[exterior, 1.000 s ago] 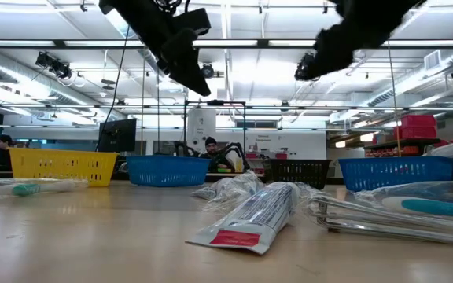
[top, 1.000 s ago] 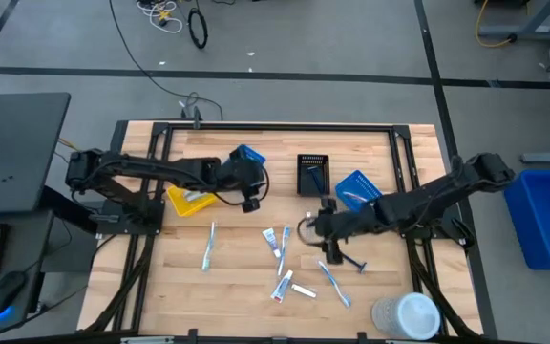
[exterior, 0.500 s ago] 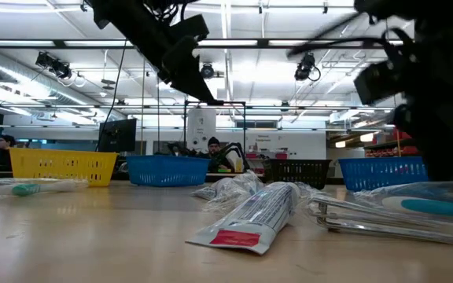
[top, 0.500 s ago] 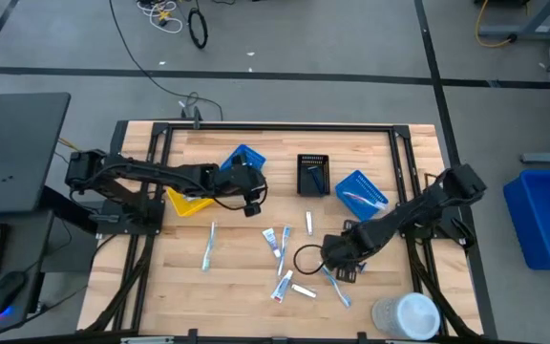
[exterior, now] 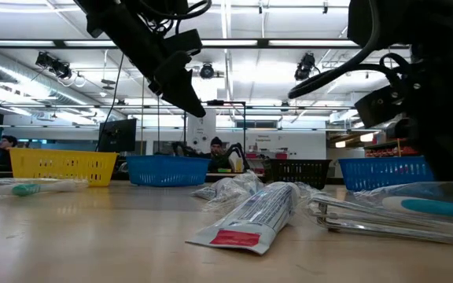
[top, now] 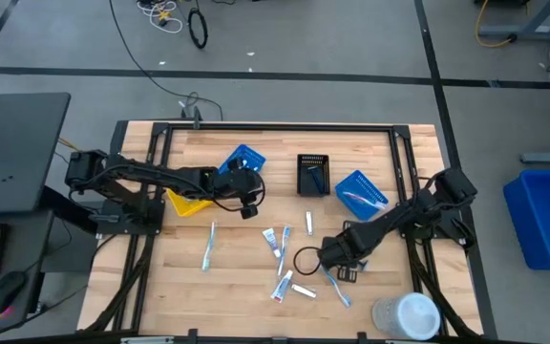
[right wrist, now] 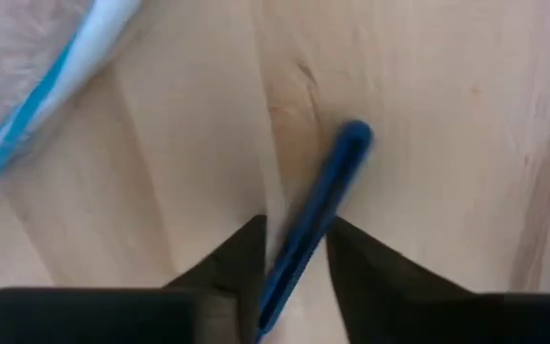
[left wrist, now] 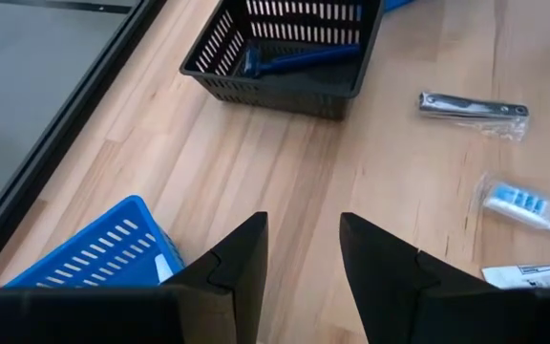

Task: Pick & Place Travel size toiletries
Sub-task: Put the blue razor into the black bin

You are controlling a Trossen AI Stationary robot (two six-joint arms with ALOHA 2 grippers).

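Several travel size toiletries lie loose on the wooden table: toothpaste tubes (top: 273,239), toothbrushes (top: 208,247) and a razor with a dark blue handle (right wrist: 325,191). My right gripper (top: 337,260) points straight down at the razor, closing on its handle; the razor's head is hidden. My left gripper (left wrist: 302,250) hovers open above the table, between a blue bin (left wrist: 103,253) and the black bin (left wrist: 285,53), with nothing between its fingers. My right gripper comes from above, pointing down, with one finger (right wrist: 246,250) on each side of the razor's blue handle (right wrist: 294,256). The handle runs along the gap between the fingers, and its free end (right wrist: 353,136) sticks out past them. It lies flat on the table.
The black bin (top: 313,174) holds a blue razor (left wrist: 299,59). A second blue bin (top: 359,189) and a yellow bin (top: 187,203) stand at the back. A white round container (top: 406,315) sits near right. A wrapped toothbrush (right wrist: 55,86) lies close beside the right gripper.
My right gripper has come down toward the table's near edge onto the razor and has tipped from slanting to pointing straight down. My left gripper has sunk a little over the table, still open.
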